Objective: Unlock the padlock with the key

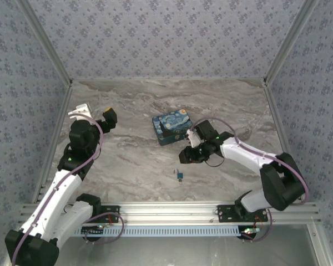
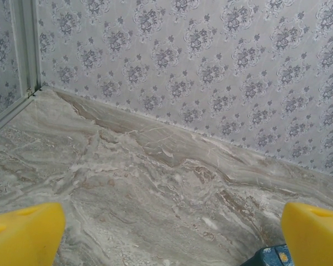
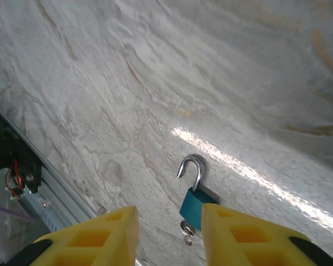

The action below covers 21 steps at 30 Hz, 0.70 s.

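Note:
The padlock [image 3: 195, 203] lies on the marble table, small, with a teal body. Its silvery shackle [image 3: 192, 168] is swung open, free at one end. The key [image 3: 186, 228] sits in the bottom of the body with a small ring hanging from it. My right gripper [image 3: 170, 238] hovers just above and short of the padlock, its yellow fingers apart and nothing between them. From above, the padlock [image 1: 179, 176] rests in front of the right gripper [image 1: 186, 154]. My left gripper [image 1: 108, 116] stands wide open at the far left, its fingers [image 2: 22, 235] over bare marble.
A blue-and-yellow starry-night box [image 1: 172, 128] stands mid-table behind the right gripper; its corner [image 2: 268, 257] shows in the left wrist view. Patterned walls close in the table on three sides. An aluminium rail [image 1: 172, 210] runs along the near edge.

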Each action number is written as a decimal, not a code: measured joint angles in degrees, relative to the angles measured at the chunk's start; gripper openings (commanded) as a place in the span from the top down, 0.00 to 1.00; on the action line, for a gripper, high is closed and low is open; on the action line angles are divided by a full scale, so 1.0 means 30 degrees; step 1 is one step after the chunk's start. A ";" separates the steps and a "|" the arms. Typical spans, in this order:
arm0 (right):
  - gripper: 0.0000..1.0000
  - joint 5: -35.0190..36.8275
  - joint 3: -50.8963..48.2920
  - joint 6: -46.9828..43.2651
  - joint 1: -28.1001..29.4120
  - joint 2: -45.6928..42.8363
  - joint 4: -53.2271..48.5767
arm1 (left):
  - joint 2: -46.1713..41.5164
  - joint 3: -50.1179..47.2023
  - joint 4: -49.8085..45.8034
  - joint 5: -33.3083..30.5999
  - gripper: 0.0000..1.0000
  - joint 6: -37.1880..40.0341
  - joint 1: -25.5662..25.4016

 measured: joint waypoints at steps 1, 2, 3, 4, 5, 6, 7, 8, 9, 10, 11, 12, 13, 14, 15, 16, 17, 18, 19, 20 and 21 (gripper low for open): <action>0.59 0.0248 0.0000 -0.0073 -0.0117 -0.0481 -0.0036 | -0.0058 0.0000 0.0000 0.0000 0.01 0.0007 0.0022; 0.57 0.0605 -0.0007 -0.0138 -0.0240 -0.1064 -0.0080 | -0.0124 0.0000 0.0000 0.0000 0.01 0.0007 0.0073; 0.56 0.0998 -0.0007 -0.0219 -0.0379 -0.1719 -0.0146 | -0.0204 0.0000 0.0007 -0.0007 0.01 0.0015 0.0124; 0.55 0.1341 -0.0007 -0.0255 -0.0503 -0.2353 -0.0168 | -0.0277 0.0000 0.0007 0.0000 0.00 0.0015 0.0175; 0.54 0.1712 -0.0044 -0.0306 -0.0648 -0.3089 -0.0197 | -0.0342 -0.0015 0.0022 0.0000 0.01 0.0029 0.0240; 0.53 0.2106 -0.0117 -0.0364 -0.0809 -0.3927 -0.0211 | -0.0408 -0.0036 0.0058 0.0000 0.01 0.0080 0.0313; 0.52 0.2404 -0.0211 -0.0386 -0.0962 -0.4590 -0.0182 | -0.0444 -0.0080 0.0080 0.0015 0.00 0.0138 0.0364; 0.50 0.2776 -0.0401 -0.0423 -0.1173 -0.5523 -0.0153 | -0.0466 -0.0168 0.0160 0.0044 0.01 0.0160 0.0430; 0.49 0.3096 -0.0605 -0.0444 -0.1384 -0.6309 -0.0146 | -0.0466 -0.0306 0.0306 0.0117 0.01 0.0262 0.0510; 0.48 0.3351 -0.0831 -0.0466 -0.1632 -0.7074 -0.0138 | -0.0452 -0.0437 0.0481 0.0262 0.01 0.0342 0.0583; 0.47 0.3563 -0.1115 -0.0510 -0.1945 -0.7905 -0.0146 | -0.0444 -0.0678 0.0780 0.0488 0.01 0.0488 0.0641; 0.47 0.3810 -0.1384 -0.0525 -0.2302 -0.8670 -0.0182 | -0.0423 -0.0889 0.1064 0.0699 0.01 0.0627 0.0707; 0.46 0.3993 -0.1603 -0.0576 -0.2659 -0.9304 -0.0284 | -0.0357 -0.1056 0.1268 0.0969 0.00 0.0801 0.0729; 0.46 0.4102 -0.1778 -0.0641 -0.3024 -0.9887 -0.0379 | -0.0270 -0.1129 0.1428 0.1209 0.01 0.0882 0.0729; 0.45 0.4255 -0.1916 -0.0743 -0.3388 -1.0440 -0.0510 | -0.0109 -0.1173 0.1639 0.1530 0.01 0.0998 0.0729; 0.44 0.4401 -0.2040 -0.0838 -0.3752 -1.0972 -0.0634 | 0.0080 -0.1173 0.1865 0.1770 0.01 0.1093 0.0729; 0.43 0.4503 -0.2127 -0.0918 -0.4044 -1.1358 -0.0736 | 0.0255 -0.1173 0.2113 0.2047 0.01 0.1158 0.0729; 0.41 0.4554 -0.2251 -0.1013 -0.4357 -1.1846 -0.0780 | 0.0415 -0.1173 0.2339 0.2237 0.00 0.1231 0.0729; 0.38 0.4583 -0.2375 -0.1093 -0.4648 -1.2298 -0.0809 | 0.0583 -0.1173 0.2535 0.2455 0.01 0.1290 0.0729; 0.36 0.4605 -0.2484 -0.1217 -0.4918 -1.2699 -0.0831 | 0.0707 -0.1173 0.2667 0.2565 0.01 0.1297 0.0729; 0.34 0.4605 -0.2601 -0.1319 -0.5195 -1.3100 -0.0831 | 0.0816 -0.1173 0.2790 0.2674 0.01 0.1297 0.0729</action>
